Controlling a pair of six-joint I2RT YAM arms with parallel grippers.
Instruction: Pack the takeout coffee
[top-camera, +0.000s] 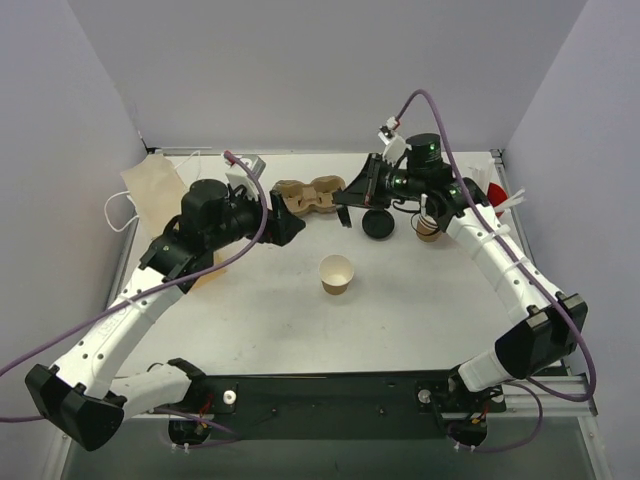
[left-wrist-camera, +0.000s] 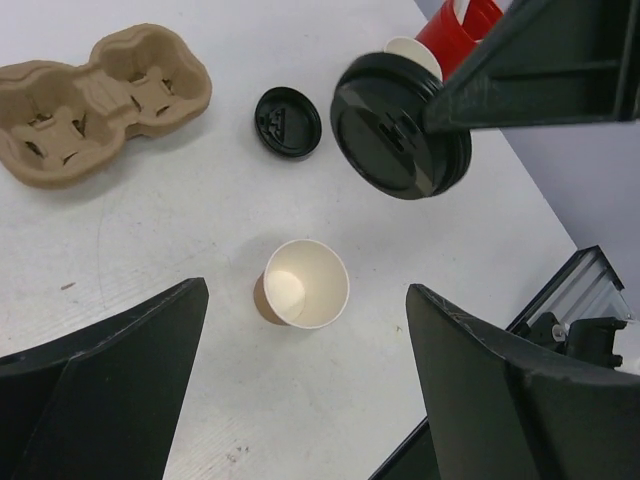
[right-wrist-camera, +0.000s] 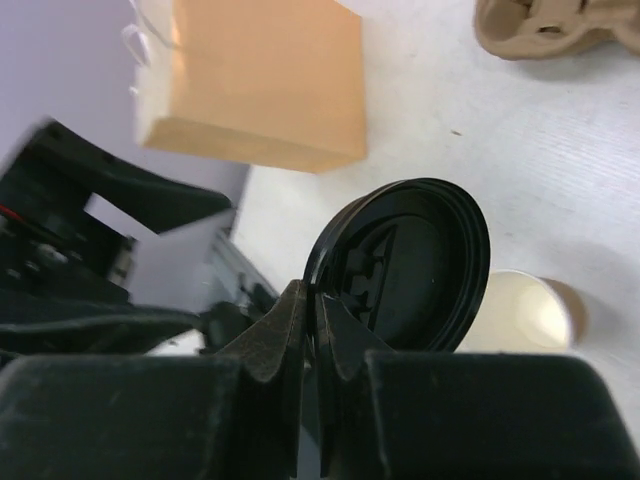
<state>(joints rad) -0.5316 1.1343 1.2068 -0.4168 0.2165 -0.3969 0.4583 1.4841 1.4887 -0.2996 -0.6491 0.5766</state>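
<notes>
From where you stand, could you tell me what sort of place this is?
Probably a robot test bench staged for takeout coffee: plain walls around a white table, with a kraft paper cup, a pulp cup carrier and a paper bag.

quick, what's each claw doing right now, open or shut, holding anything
left claw: open, holding nothing
right claw: closed, pinching the rim of the black lid
</notes>
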